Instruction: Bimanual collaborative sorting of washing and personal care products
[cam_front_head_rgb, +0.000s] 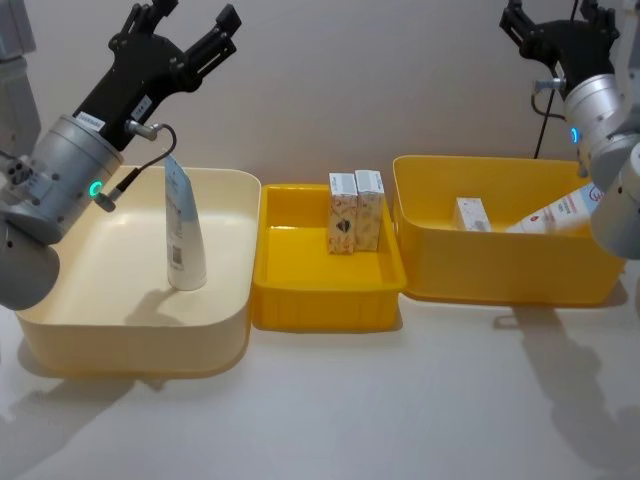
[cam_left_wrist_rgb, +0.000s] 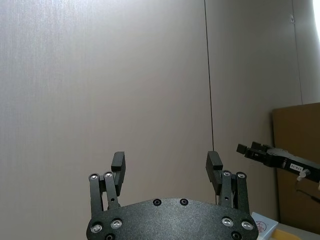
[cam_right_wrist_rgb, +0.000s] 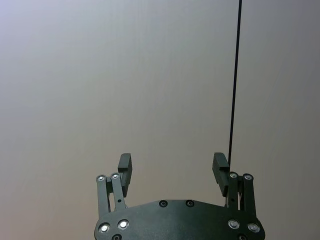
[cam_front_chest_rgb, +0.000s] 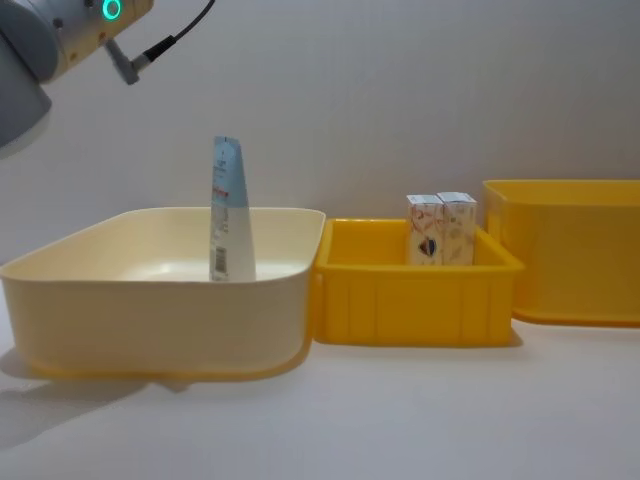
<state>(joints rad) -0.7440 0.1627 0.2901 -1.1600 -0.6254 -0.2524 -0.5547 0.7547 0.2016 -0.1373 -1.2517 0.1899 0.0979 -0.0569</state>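
Cartons (cam_front_head_rgb: 355, 210) and tube (cam_front_head_rgb: 184, 232) show no readable print; left claw (cam_front_head_rgb: 188, 30) and right claw (cam_front_head_rgb: 560, 22) spread.

Print on the cartons (cam_front_head_rgb: 355, 210) and tubes (cam_front_head_rgb: 184, 228) cannot be read.

two squeeze tubes (cam_front_head_rgb: 186, 235) (cam_front_head_rgb: 562, 211), three small cartons (cam_front_head_rgb: 343, 213) (cam_front_head_rgb: 369, 209) (cam_front_head_rgb: 471, 214), three bins (cam_front_head_rgb: 130, 335) (cam_front_head_rgb: 325, 300) (cam_front_head_rgb: 500, 270), two grippers (cam_front_head_rgb: 190, 25) (cam_front_head_rgb: 560, 15)

left bin (cam_front_head_rgb: 60, 320): tube (cam_front_head_rgb: 184, 235) | middle bin (cam_front_head_rgb: 300, 300): two cartons (cam_front_head_rgb: 355, 210) | right bin (cam_front_head_rgb: 430, 260): carton (cam_front_head_rgb: 470, 213), tube (cam_front_head_rgb: 560, 212)
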